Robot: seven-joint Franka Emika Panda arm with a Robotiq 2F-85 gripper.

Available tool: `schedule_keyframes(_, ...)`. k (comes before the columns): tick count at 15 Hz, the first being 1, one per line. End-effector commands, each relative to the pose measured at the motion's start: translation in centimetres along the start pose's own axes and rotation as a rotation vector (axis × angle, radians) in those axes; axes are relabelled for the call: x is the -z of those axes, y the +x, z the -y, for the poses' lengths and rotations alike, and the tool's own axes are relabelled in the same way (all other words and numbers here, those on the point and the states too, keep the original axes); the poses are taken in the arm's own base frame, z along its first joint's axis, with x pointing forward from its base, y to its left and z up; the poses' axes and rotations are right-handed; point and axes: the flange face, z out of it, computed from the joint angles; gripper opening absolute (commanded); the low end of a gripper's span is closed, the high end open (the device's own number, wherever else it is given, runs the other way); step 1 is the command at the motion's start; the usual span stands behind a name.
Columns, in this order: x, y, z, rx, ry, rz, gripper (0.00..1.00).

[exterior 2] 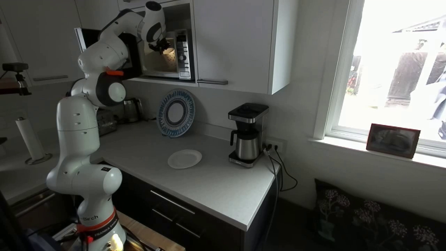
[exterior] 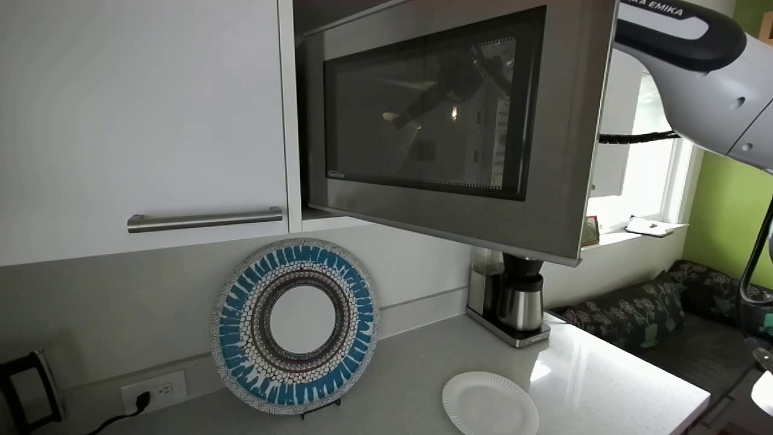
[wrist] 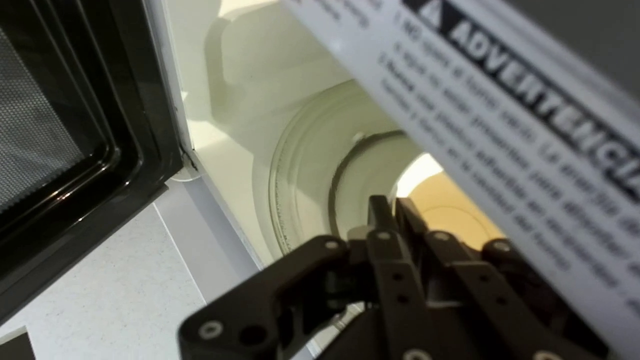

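Since the microwave door [exterior: 561, 136] hangs open, we get a decent look: the cup [exterior 2: 170, 61] is inside the microwave [exterior 2: 183, 52], roughly upright, so its long axis runs more or less vertical. From our gripper [wrist: 393, 206] it's right at the tips, bulging off to the right in the wrist view, glass turntable [wrist: 305, 165] alongside. Jaws look narrow, seemingly straddling the cup's wall, but we honestly can't tell if they're pinching it. Only 1 arm [exterior 2: 76, 118] here, so nothing's nearer.
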Motion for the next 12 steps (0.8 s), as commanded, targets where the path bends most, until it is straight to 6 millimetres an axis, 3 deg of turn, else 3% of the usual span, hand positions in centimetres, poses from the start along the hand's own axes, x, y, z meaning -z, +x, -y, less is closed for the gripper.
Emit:
schedule_keyframes(1, 0.04, -0.38, 0.68, 0.062, 0.044, 0.028, 0.03)
schedule_keyframes(12, 0.89, -1.33, -0.2, -0.1, 0.045, 0.033, 0.01)
